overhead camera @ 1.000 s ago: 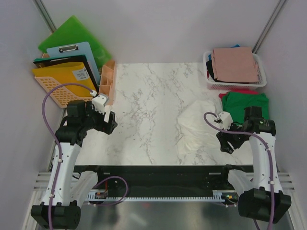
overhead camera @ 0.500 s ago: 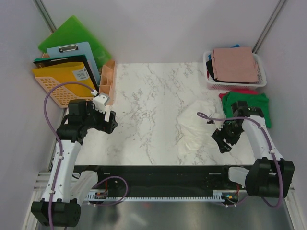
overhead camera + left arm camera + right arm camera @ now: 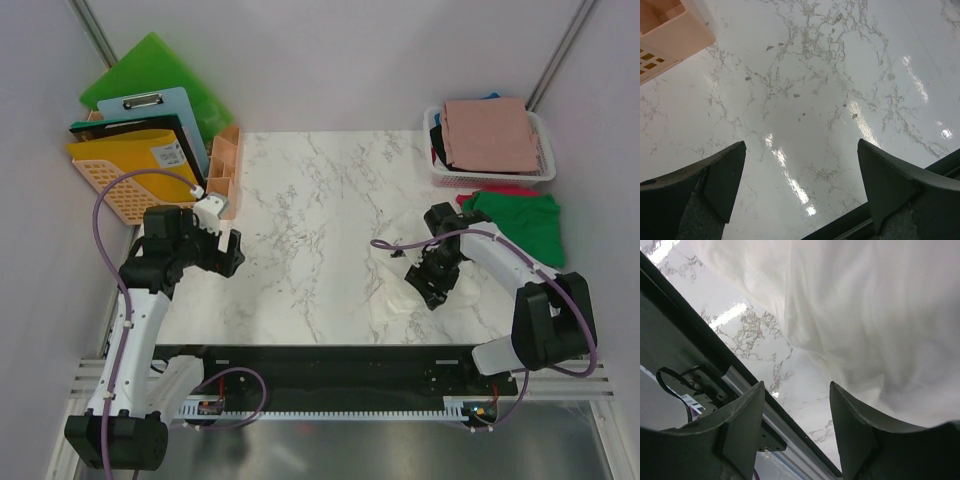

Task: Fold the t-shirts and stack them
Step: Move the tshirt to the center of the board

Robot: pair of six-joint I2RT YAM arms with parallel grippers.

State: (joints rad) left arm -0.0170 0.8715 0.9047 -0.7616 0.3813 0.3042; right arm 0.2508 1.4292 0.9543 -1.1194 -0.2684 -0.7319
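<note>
Tabletop (image 3: 300, 200): white marble pattern, bare across the centre and left.
Cream-white t-shirt (image 3: 392, 298): crumpled and unfolded, lying at the near right of the tabletop; its folds fill the upper right of the right wrist view (image 3: 880, 315).
Green t-shirt (image 3: 525, 225): lies flat at the right edge, just right of the cream-white t-shirt, near side of the basket.
White mesh basket (image 3: 545, 172): far right corner, holding clothes.
Dusty-pink t-shirt (image 3: 487, 133): folded, on top of the basket's contents.
Right end effector (image 3: 428, 288): low over the near part of the cream-white t-shirt; fingers moderately apart, nothing clamped between them (image 3: 796, 390).
Left end effector (image 3: 232, 252): above bare marble at the left, well apart from every t-shirt; fingers spread wide, holding nothing (image 3: 800, 150).
</note>
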